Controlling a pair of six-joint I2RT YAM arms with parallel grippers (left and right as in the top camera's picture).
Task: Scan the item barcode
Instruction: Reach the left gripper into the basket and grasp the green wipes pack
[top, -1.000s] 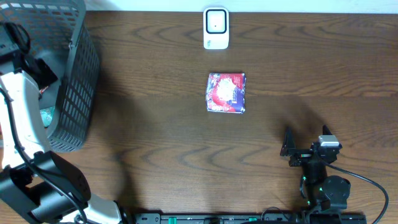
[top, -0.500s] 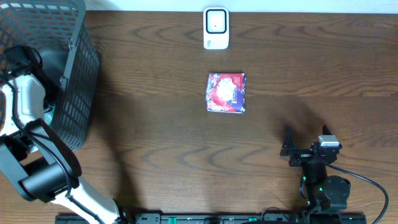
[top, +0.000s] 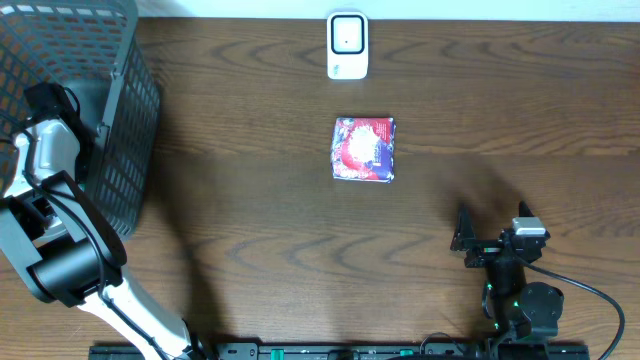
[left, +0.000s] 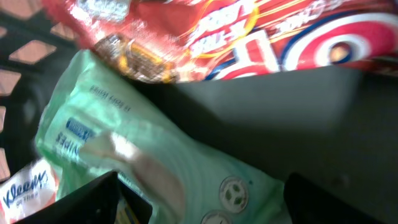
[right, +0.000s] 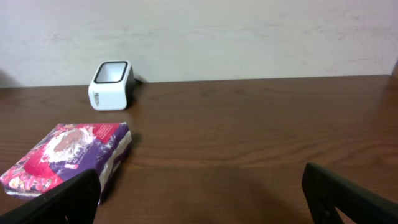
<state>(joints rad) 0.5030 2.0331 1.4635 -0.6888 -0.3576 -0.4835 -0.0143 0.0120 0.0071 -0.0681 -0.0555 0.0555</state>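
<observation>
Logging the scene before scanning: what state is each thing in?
Purple-and-red foil packet: flat on table, untouched.
White box-shaped scanner: standing, uncovered.
Black mesh basket: upright, holding goods.
Green plastic wipes pack: lying in basket.
Left gripper: open, straddling wipes pack.
Right gripper: open, empty.

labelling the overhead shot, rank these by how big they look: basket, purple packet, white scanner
1. basket: largest by far, though the frame cuts part of it off
2. purple packet
3. white scanner: narrower than the packet, similar in length
</observation>
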